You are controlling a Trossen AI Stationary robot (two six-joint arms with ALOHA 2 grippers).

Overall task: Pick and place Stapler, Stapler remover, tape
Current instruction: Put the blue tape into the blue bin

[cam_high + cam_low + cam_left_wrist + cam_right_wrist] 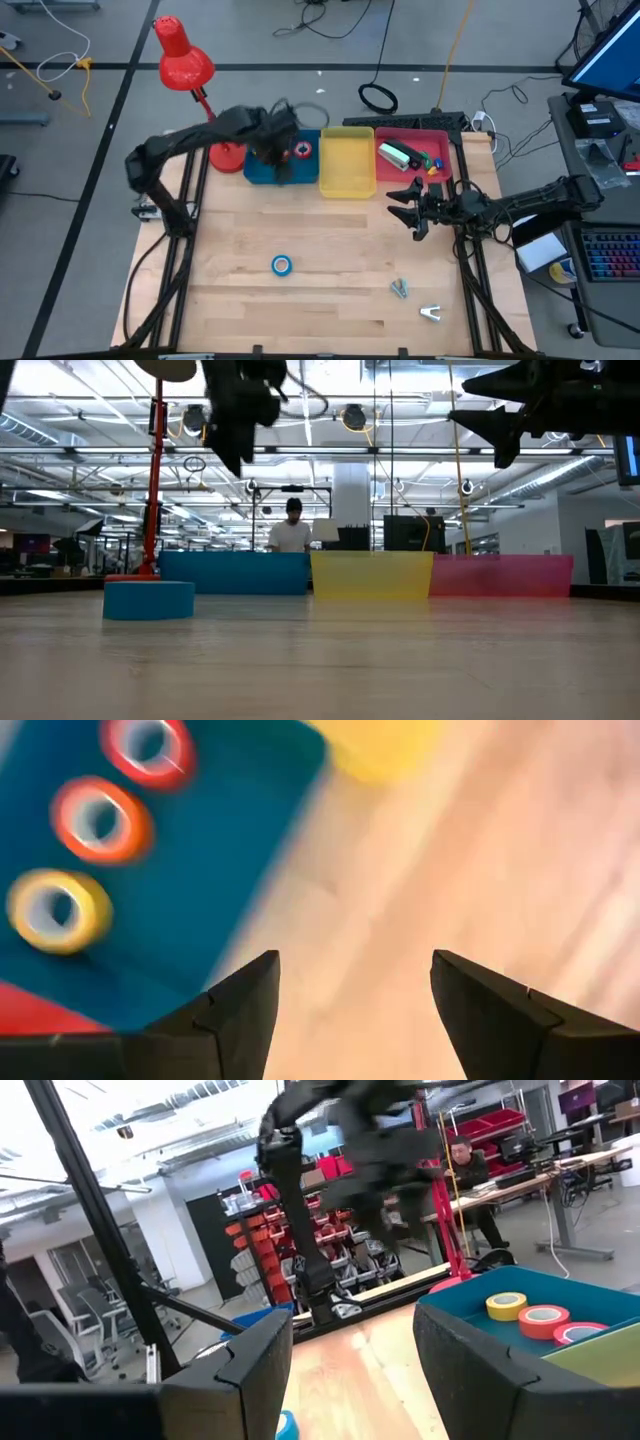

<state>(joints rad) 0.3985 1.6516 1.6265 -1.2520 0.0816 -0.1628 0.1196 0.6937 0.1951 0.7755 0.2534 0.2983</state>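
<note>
A blue tape roll (pixel 281 264) lies flat on the wooden table, also seen in the low view (pixel 148 600). Red (pixel 148 748), orange (pixel 100 818) and yellow (pixel 58 910) tape rolls lie in the blue bin (pixel 262 172). A small silvery tool (pixel 430 313), maybe the stapler remover, lies near the table's near right corner. My left gripper (pixel 355 1010) hangs open above the blue bin's near edge (pixel 278 160). My right gripper (pixel 405 205) is open, raised over the table in front of the pink bin, with nothing between its fingers (pixel 355 1370).
Blue, yellow (pixel 347 162) and pink (pixel 420 150) bins stand in a row along the far edge; the pink one holds a white-and-green object (pixel 397 153) and small coloured pieces. A red desk lamp (pixel 185 65) stands at the far left. A small bluish item (pixel 400 288) lies on the table.
</note>
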